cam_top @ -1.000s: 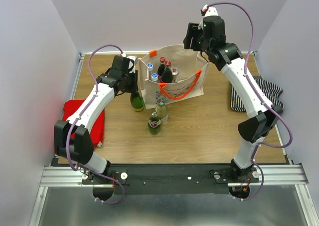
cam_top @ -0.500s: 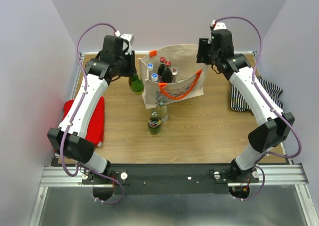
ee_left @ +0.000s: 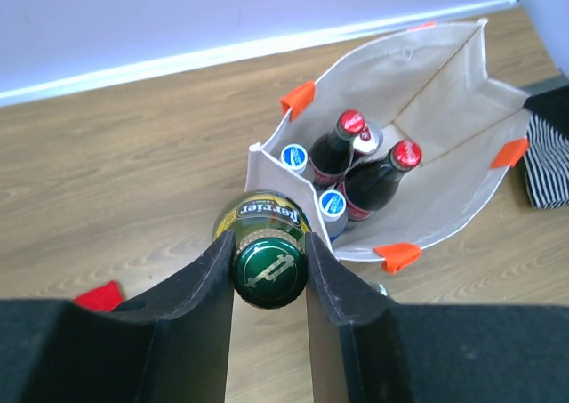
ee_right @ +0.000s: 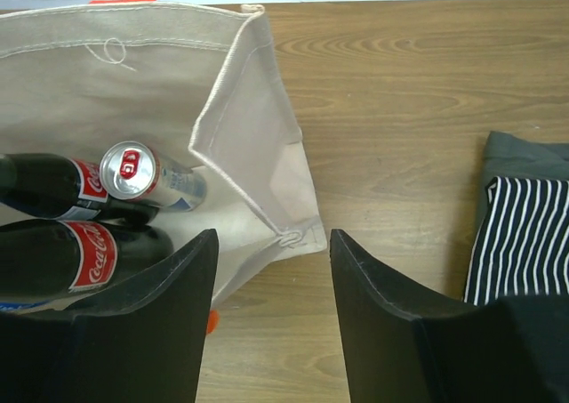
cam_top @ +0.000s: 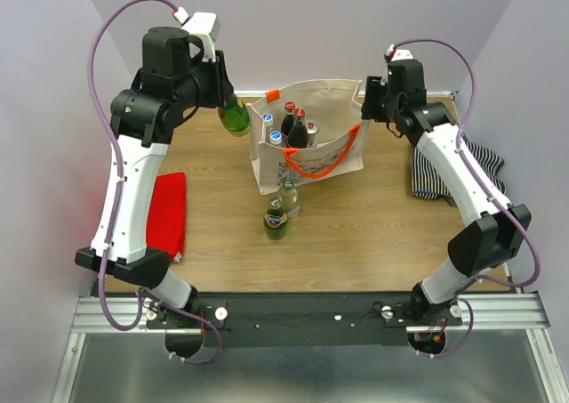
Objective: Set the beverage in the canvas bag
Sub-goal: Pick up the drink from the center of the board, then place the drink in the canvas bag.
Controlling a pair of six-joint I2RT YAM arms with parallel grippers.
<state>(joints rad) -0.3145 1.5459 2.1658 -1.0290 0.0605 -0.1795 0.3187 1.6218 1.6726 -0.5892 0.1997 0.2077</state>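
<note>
The cream canvas bag (cam_top: 342, 109) with orange handles stands open at the back of the table; it also shows in the left wrist view (ee_left: 444, 83) and the right wrist view (ee_right: 249, 145). Inside are cola bottles (ee_left: 378, 182), a can (ee_right: 133, 173) and blue-capped bottles. My left gripper (cam_top: 224, 102) is shut on the neck of a green Perrier bottle (ee_left: 269, 262), held high in the air left of the bag. My right gripper (cam_top: 366, 100) is open and empty above the bag's right corner. Two more bottles (cam_top: 281, 209) stand in front of the bag.
A red cloth (cam_top: 167, 212) lies at the left edge. A striped cloth (cam_top: 458, 167) lies at the right, also in the right wrist view (ee_right: 524, 234). Walls close off the back and sides.
My left gripper has lifted the green bottle off the table, straight up at the left of the bag. My right gripper has moved right, away from over the bag.
</note>
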